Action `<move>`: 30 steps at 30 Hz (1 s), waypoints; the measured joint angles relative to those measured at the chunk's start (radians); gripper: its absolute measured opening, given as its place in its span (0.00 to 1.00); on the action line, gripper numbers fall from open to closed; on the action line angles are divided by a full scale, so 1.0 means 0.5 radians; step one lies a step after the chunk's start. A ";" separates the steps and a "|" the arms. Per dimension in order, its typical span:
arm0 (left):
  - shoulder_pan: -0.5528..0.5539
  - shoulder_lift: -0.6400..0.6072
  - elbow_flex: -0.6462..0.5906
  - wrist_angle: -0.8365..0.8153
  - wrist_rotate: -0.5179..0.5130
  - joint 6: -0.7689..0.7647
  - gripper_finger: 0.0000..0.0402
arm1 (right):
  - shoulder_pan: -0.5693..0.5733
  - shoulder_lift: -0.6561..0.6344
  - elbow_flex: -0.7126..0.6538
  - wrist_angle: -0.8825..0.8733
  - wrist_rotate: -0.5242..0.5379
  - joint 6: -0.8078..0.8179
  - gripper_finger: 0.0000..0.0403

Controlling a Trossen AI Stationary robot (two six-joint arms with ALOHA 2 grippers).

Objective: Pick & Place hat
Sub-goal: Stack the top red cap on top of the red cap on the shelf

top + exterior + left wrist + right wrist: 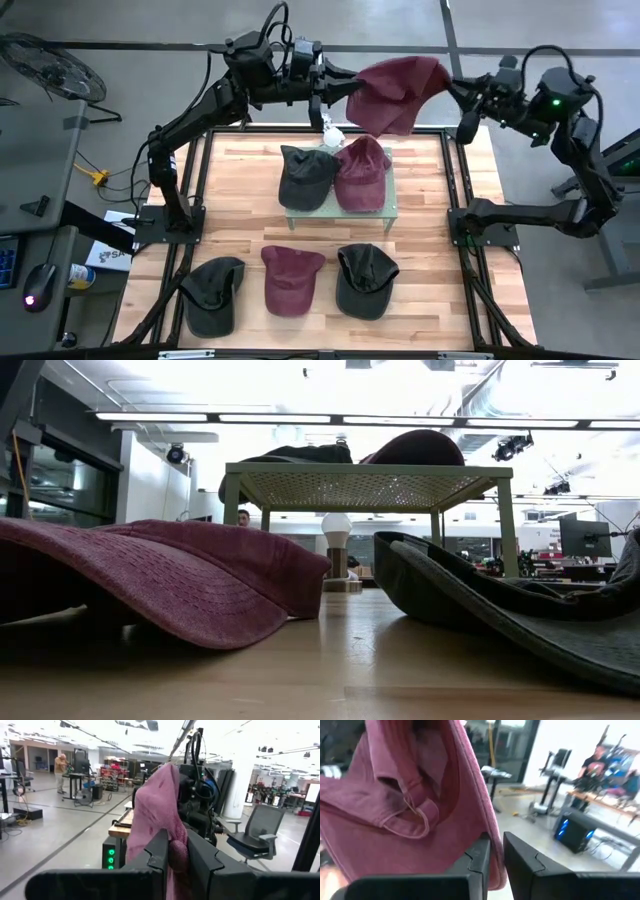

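Observation:
A maroon hat [400,90] hangs in the air over the table's far edge, between my two grippers. My left gripper [343,88] is shut on its left end; the hat also shows in the left wrist view [155,815]. My right gripper [456,90] is shut on its right end; the right wrist view shows the hat's inside and back strap [415,810]. A dark hat [305,175] and a maroon hat [362,172] lie crown up on a small stand [385,215]. Neither gripper shows in the low view. My left gripper pinches the hat's fabric at its left end [176,851] between its two fingers, coming level from the table's left. The hat is lifted clear and stretches away toward the other arm. One layer or several, I cannot tell. My right gripper pinches the hat's rim edge [492,837] between its two fingers, coming level from the table's right. The hat is clear of the table, and its body sags below and beyond the fingers.
Three hats lie on the near half of the table: dark [213,290], maroon [291,278] and dark [365,280]. The low view shows the maroon one [150,580] and a dark one [500,600]. A small white bulb-shaped thing [333,135] stands behind the stand.

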 joint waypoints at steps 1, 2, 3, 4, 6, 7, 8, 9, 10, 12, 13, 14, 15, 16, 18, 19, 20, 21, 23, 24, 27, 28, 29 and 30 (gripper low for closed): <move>0.000 0.001 0.000 0.008 -0.001 0.000 0.09 | 0.000 -0.001 0.000 0.036 0.019 -0.012 0.10; 0.000 0.001 0.000 0.018 -0.002 0.000 0.09 | 0.000 -0.002 0.000 0.067 0.026 -0.027 0.10; 0.001 0.001 0.000 0.020 -0.010 0.000 0.09 | 0.000 -0.004 0.000 0.097 0.028 -0.040 0.11; 0.001 0.001 0.000 0.024 -0.019 0.000 0.09 | -0.001 -0.007 0.000 0.129 0.029 -0.044 0.11; 0.000 0.001 0.000 0.027 -0.023 0.000 0.09 | -0.001 -0.012 0.000 0.181 0.026 -0.057 0.12; 0.000 0.001 0.000 0.021 -0.022 0.000 0.09 | -0.001 -0.015 0.000 0.207 0.028 -0.058 0.12; 0.000 0.001 0.000 0.011 -0.016 0.000 0.09 | -0.002 -0.016 0.000 0.230 0.032 -0.058 0.12; 0.000 0.001 0.000 0.005 -0.007 0.000 0.09 | -0.002 -0.017 0.000 0.242 0.045 -0.058 0.13; 0.000 0.001 0.000 0.003 0.002 0.000 0.09 | -0.002 -0.018 0.000 0.244 0.062 -0.058 0.13; 0.000 0.001 0.000 0.002 0.025 -0.001 0.09 | -0.002 -0.017 0.000 0.234 0.143 -0.083 0.13; 0.000 0.001 0.000 0.005 0.042 -0.001 0.09 | -0.003 -0.018 0.000 0.225 0.194 -0.109 0.13; 0.000 0.001 0.000 0.019 0.048 -0.001 0.09 | -0.004 -0.020 0.000 0.218 0.220 -0.129 0.13; 0.000 -0.004 0.001 0.028 0.054 -0.001 0.09 | -0.004 -0.021 0.000 0.221 0.248 -0.136 0.12; -0.001 -0.011 0.001 0.028 0.059 -0.001 0.09 | -0.004 -0.021 0.000 0.222 0.266 -0.137 0.12; -0.001 -0.015 0.001 0.053 0.093 -0.001 0.09 | -0.004 -0.021 0.000 0.220 0.277 -0.139 0.12; -0.001 -0.015 0.001 0.088 0.105 -0.001 0.09 | -0.002 -0.021 0.000 0.219 0.283 -0.139 0.11; -0.001 -0.015 0.001 0.122 0.108 -0.002 0.09 | -0.002 -0.017 0.000 0.217 0.283 -0.128 0.11; 0.000 -0.015 0.001 0.146 0.106 -0.002 0.09 | -0.002 -0.012 0.000 0.217 0.282 -0.099 0.12; 0.000 -0.019 0.002 0.167 0.066 -0.002 0.09 | -0.001 0.006 0.000 0.217 0.235 -0.035 0.13; 0.000 -0.017 0.002 0.179 0.026 0.000 0.09 | 0.002 0.017 0.000 0.211 0.179 -0.015 0.14; 0.001 -0.003 0.002 0.210 -0.087 0.010 0.09 | 0.037 0.058 0.000 0.216 -0.016 0.040 0.20; 0.001 0.001 0.002 0.223 -0.131 0.025 0.09 | 0.057 0.073 0.000 0.233 -0.050 0.070 0.22; 0.000 0.011 0.002 0.245 -0.183 0.052 0.09 | 0.080 0.090 0.000 0.256 -0.076 0.099 0.26; 0.000 0.019 0.003 0.270 -0.241 0.075 0.09 | 0.106 0.105 0.000 0.275 -0.105 0.129 0.29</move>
